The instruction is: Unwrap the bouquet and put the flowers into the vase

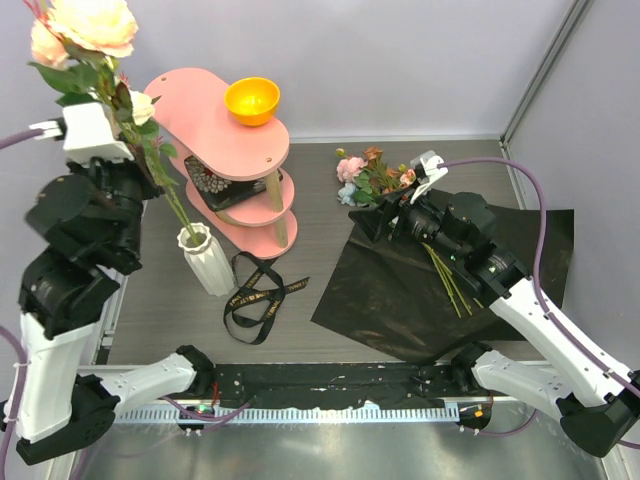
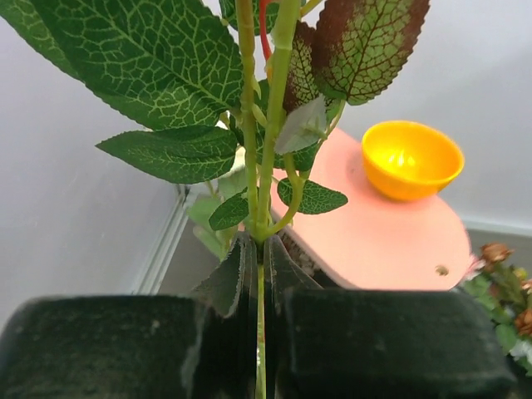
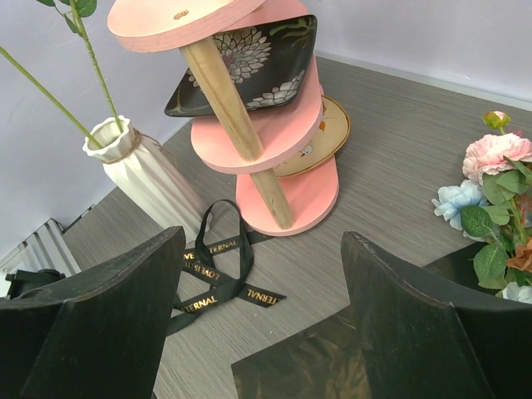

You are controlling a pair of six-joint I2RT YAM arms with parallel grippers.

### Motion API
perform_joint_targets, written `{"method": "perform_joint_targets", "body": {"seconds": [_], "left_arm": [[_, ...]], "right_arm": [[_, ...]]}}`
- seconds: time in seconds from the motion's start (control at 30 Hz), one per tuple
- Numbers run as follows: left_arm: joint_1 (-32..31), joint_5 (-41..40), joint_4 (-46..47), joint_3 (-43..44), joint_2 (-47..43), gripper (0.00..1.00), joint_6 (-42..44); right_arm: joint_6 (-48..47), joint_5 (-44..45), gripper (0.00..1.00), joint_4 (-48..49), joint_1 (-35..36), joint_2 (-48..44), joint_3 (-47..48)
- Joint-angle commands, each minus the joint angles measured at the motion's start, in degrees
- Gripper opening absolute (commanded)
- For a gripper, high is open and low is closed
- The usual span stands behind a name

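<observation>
Closely beside the vase stand the pink shelf and loose ribbon

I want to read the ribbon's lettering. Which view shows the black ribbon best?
The right wrist view: the ribbon lies close, its gold lettering legible. The top external view shows it whole but small. The left wrist view does not show it.

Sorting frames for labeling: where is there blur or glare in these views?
Left wrist: the left end effector gripping the flower stem is soft, the leaves crisp. Right wrist: sharp, lettering on the ribbon readable. Top external: soft sheen on the wrapping sheet, bright reflection on the metal front edge.
</observation>
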Motion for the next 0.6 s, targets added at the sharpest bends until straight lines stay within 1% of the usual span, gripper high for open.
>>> {"method": "perform_joint_targets", "body": {"seconds": [0.0,0.03,0.1,0.13,0.2,0.23,0.27,0.3,0.33,0.4,0.43,0.47,0.5,0.53,0.57], "left_arm": [[0.1,-8.4,8.1,-9.1,-3.4,0.00,-4.6],[0.1,-9.1,9.4,-13.2,-4.2,0.00,-4.7],[0.1,-10.4,12.2,-16.6,-5.8,0.00,-5.5],[0.1,-12.0,12.2,-18.7,-6.2,0.00,-6.4],[0.1,-13.1,11.0,-20.0,-6.4,0.00,-9.0],[0.1,-13.5,10.4,-21.0,-6.5,0.06,-9.7],[0.2,-13.7,9.2,-21.4,-6.6,0.13,-11.0],[0.1,-13.7,8.6,-21.8,-6.7,0.23,-11.4],[0.1,-13.7,8.0,-22.4,-7.1,0.44,-12.0],[0.2,-13.7,6.1,-22.6,-7.7,0.58,-13.4],[0.1,-13.6,5.6,-22.6,-8.4,0.64,-13.7],[0.1,-12.9,5.0,-22.6,-8.9,0.66,-13.8],[0.1,-12.5,4.6,-22.4,-9.4,0.68,-14.6],[0.1,-12.1,4.2,-22.4,-10.7,0.71,-15.0],[0.2,-10.2,3.2,-22.3,-11.4,0.73,-15.4]], "right_arm": [[0.2,-0.1,0.82,2.6,-0.1,-0.7,0.1],[0.2,0.0,0.81,2.6,-0.1,-0.5,0.0],[0.3,0.0,0.81,2.6,-0.1,-1.0,-0.2],[0.2,-0.1,0.82,2.6,0.0,-0.9,-0.3],[0.3,0.1,0.82,2.5,-0.1,-1.1,-0.4],[0.3,0.2,0.82,2.4,-0.2,-1.1,-0.4],[0.4,0.2,0.81,2.0,-0.1,-1.0,-0.4],[0.6,1.1,0.82,1.8,-0.1,-0.9,-0.3],[0.4,1.6,0.82,1.3,-0.1,-0.5,-0.2],[-0.4,3.5,0.82,-1.7,-0.1,0.9,0.8],[-0.9,6.2,0.82,-3.1,-0.1,1.6,1.4],[-1.7,8.3,0.82,-7.2,-0.1,2.4,3.3],[-3.4,10.5,0.82,-9.6,-0.2,5.1,4.7],[-4.5,15.9,0.81,-12.4,-0.4,6.7,6.1],[-5.5,17.7,0.81,-17.5,-1.0,8.8,9.0]]}}
